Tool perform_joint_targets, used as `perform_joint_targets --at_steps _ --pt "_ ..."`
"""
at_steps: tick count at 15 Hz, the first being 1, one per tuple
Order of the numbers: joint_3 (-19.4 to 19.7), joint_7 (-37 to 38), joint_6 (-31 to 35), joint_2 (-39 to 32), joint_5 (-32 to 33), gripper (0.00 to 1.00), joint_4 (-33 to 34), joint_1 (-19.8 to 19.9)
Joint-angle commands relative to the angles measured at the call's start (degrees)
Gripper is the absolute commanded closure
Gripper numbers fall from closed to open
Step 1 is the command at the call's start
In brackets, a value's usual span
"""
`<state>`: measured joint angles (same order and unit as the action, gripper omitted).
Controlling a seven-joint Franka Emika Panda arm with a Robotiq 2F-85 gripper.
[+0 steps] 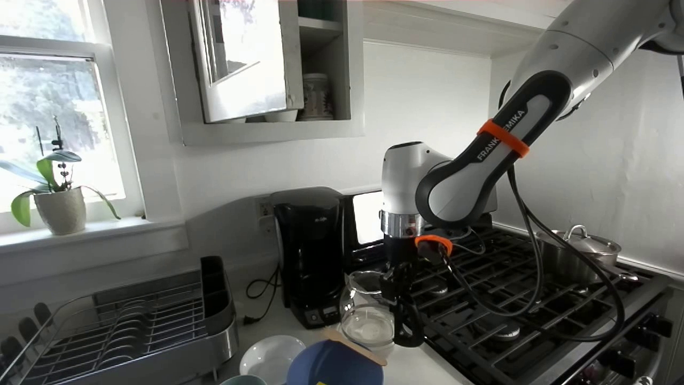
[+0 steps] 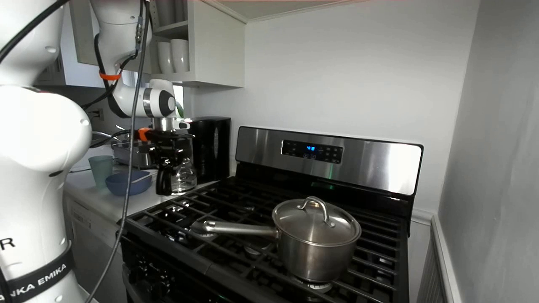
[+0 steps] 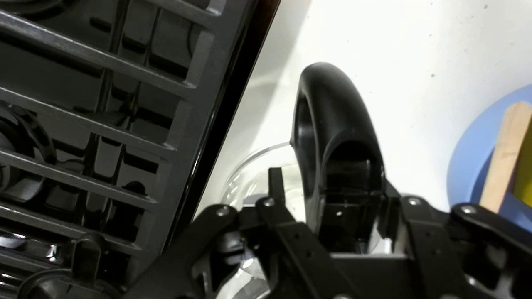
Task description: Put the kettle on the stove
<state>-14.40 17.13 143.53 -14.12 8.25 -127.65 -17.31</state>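
Observation:
The clear glass kettle (image 1: 368, 323) stands upright on the white counter beside the stove. It also shows in an exterior view (image 2: 185, 179) and partly in the wrist view (image 3: 253, 174). Its black loop handle (image 3: 338, 99) points away from the coffee maker. My gripper (image 3: 332, 185) points down over the handle, with one finger on each side. A gap shows between the left finger and the handle; the right finger is close to it, and contact cannot be told. The stove (image 2: 229, 202), with black grates (image 3: 95, 120), is right beside the kettle.
The black coffee maker (image 1: 310, 251) stands behind the kettle. A blue bowl (image 1: 336, 366) with a wooden utensil (image 1: 355, 347), a white bowl (image 1: 271, 358) and a dish rack (image 1: 133, 331) are nearby. A lidded steel pot (image 2: 316, 252) sits on the stove. Cables hang from the arm.

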Motion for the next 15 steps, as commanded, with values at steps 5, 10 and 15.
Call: perform_joint_targets --at_steps 5,10,15 --pt "2.79 5.88 0.17 -1.11 2.57 0.92 2.15 -2.65" --pt "2.53 7.73 0.52 2.18 1.46 0.92 0.41 -3.05" --pt "2.12 11.00 -0.61 7.39 1.29 0.92 -1.08 -3.13"
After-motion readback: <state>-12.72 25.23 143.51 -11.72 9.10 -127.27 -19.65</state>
